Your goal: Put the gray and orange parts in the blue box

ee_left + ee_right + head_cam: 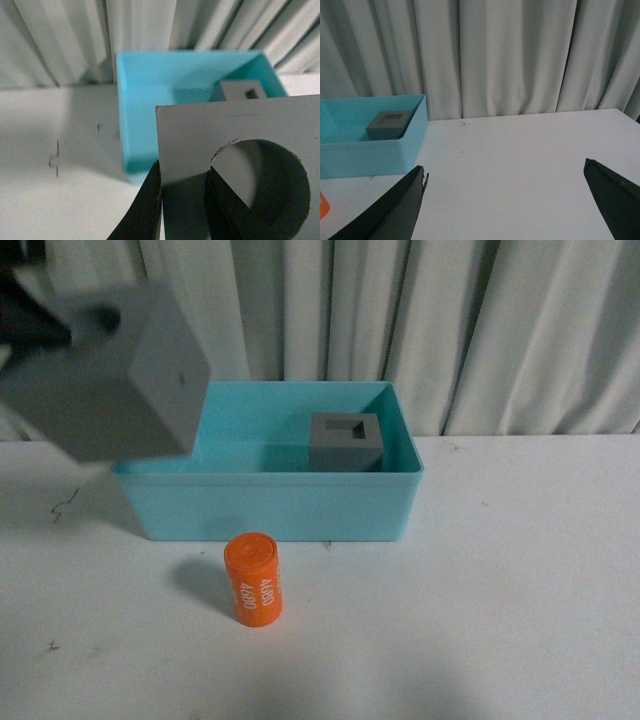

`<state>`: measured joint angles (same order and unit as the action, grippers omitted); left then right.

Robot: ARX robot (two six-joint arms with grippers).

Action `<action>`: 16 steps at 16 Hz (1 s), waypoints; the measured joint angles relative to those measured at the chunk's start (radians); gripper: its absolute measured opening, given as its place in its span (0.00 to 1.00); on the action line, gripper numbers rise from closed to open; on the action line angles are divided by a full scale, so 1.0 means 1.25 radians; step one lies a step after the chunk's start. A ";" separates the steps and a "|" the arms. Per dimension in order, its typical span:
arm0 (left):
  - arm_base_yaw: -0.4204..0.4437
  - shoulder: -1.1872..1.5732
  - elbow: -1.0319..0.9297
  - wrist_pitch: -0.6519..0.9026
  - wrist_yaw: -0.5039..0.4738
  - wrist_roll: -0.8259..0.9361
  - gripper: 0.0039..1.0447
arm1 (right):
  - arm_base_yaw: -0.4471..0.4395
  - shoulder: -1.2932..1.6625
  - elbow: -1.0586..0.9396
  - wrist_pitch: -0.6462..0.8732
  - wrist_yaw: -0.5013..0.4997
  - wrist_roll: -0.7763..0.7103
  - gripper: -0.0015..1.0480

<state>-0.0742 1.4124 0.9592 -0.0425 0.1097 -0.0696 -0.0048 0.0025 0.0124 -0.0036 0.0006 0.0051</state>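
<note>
The gray cube with the round recess point(120, 380) hangs in the air above the left end of the blue box point(270, 505). My left gripper point(182, 200) is shut on one wall of this cube point(200, 135), one finger outside and one inside the recess. The gray cube with the square recess point(345, 440) rests inside the box near its back right. The orange cylinder point(253, 578) printed "4680" stands upright on the table just in front of the box. My right gripper point(505, 167) is open over bare table to the right of the box point(370, 150).
A white curtain point(450, 320) hangs close behind the box along the table's back edge. The white table point(500, 590) stretches to the right of the box and in front of the cylinder. A few small dark marks point(62, 508) dot the table at the left.
</note>
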 joint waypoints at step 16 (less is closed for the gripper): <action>-0.078 0.566 0.346 0.150 -0.233 0.189 0.18 | 0.000 0.000 0.000 0.000 0.000 0.000 0.94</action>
<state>-0.1722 2.1201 1.3922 0.1452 -0.1814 0.1661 -0.0048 0.0025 0.0124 -0.0036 0.0006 0.0051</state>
